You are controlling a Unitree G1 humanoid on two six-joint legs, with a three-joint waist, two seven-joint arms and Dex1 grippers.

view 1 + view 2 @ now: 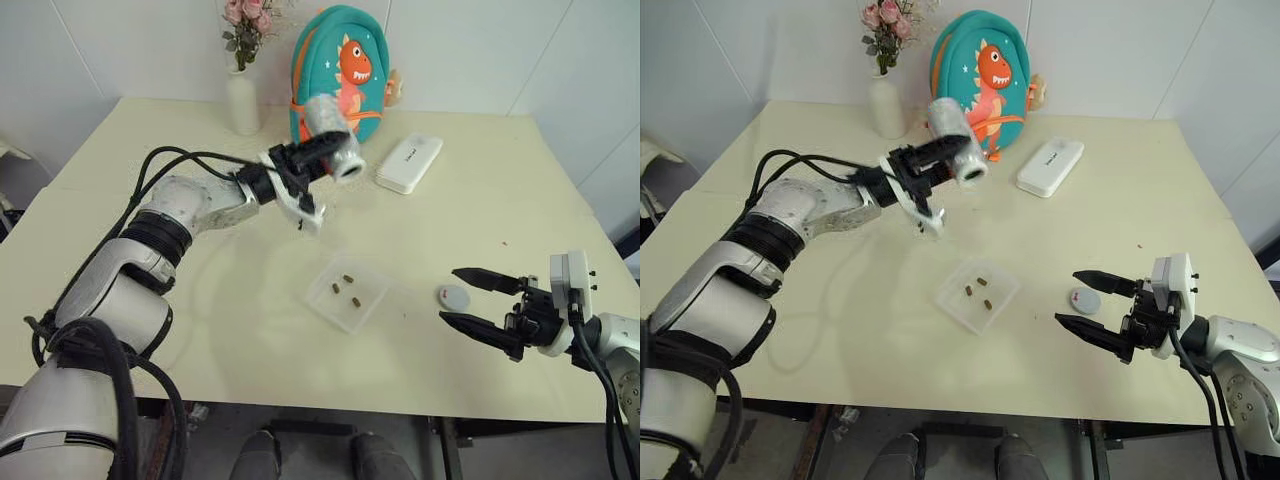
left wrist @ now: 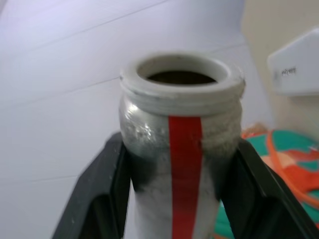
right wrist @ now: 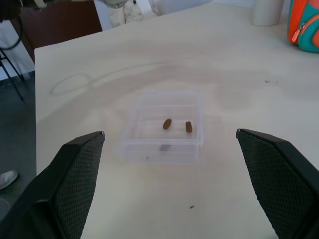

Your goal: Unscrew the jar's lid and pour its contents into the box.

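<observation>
Left eye view: three contents point(image 1: 347, 289), perhaps, in one box point(image 1: 372, 310).

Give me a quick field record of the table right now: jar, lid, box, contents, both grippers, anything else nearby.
jar: open, held above the table, mouth turned sideways
left gripper: shut on the jar
lid: off, flat on the table beside the right gripper
box: on the table, mid-front
contents: three brown pieces in the box
right gripper: open, empty
other: white case, backpack, flower vase at the back
</observation>
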